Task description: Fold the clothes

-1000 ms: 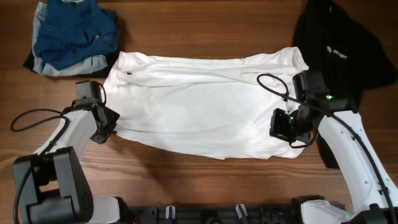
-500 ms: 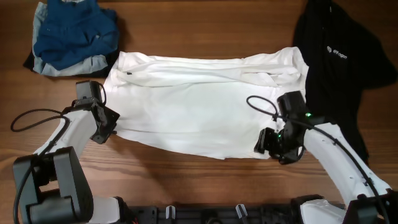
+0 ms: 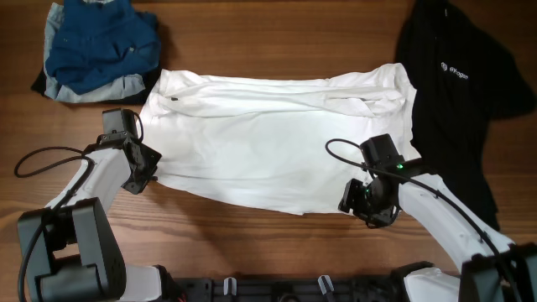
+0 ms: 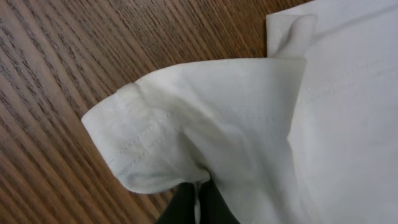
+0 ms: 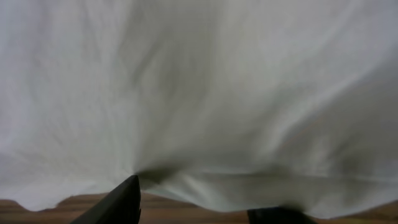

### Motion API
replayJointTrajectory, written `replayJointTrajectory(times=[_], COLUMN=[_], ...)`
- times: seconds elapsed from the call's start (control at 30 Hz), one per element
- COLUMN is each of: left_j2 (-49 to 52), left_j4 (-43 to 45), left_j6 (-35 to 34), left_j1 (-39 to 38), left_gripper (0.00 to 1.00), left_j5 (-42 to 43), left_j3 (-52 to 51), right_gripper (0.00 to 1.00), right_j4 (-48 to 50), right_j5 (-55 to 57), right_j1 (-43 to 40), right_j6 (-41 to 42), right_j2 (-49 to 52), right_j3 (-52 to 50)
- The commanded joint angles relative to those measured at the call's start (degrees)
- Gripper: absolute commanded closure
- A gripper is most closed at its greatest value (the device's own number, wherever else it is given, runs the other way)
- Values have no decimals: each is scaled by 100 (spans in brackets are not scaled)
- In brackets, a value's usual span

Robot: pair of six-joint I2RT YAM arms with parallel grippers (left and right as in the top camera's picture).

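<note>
A white T-shirt (image 3: 260,151) lies spread across the middle of the wooden table (image 3: 277,25). My left gripper (image 3: 139,174) is at its left edge. In the left wrist view this left gripper (image 4: 198,204) is shut on a fold of the white T-shirt (image 4: 249,124) next to a sleeve hem. My right gripper (image 3: 356,201) sits at the shirt's front right hem. In the right wrist view the right gripper (image 5: 199,211) stands open, its fingers wide apart, with the edge of the white T-shirt (image 5: 199,81) just beyond them over the wood.
A black shirt (image 3: 453,75) with a small white logo lies at the back right, beside the white one. A pile of blue and pale-blue garments (image 3: 96,46) sits at the back left. Arm cables loop over the table on both sides.
My right gripper has opened and moved left and toward the front, from the shirt's right side to its front hem. The left arm has not moved.
</note>
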Motion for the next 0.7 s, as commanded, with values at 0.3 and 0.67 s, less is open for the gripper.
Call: replayJointTrajectory(times=[0.3, 0.67], left_j2=[391, 391], left_j4=[44, 50], left_j6=[-33, -33], left_j1=[48, 48], left_gripper=[96, 96], left_j5=[-76, -76], left_j3=[-236, -236], right_gripper=[96, 96], right_j4=[0, -2354], right_j5=[61, -286], right_j1=[26, 22], right_j6=[-39, -1198], right_j2=[505, -7], right_j3=[243, 2083])
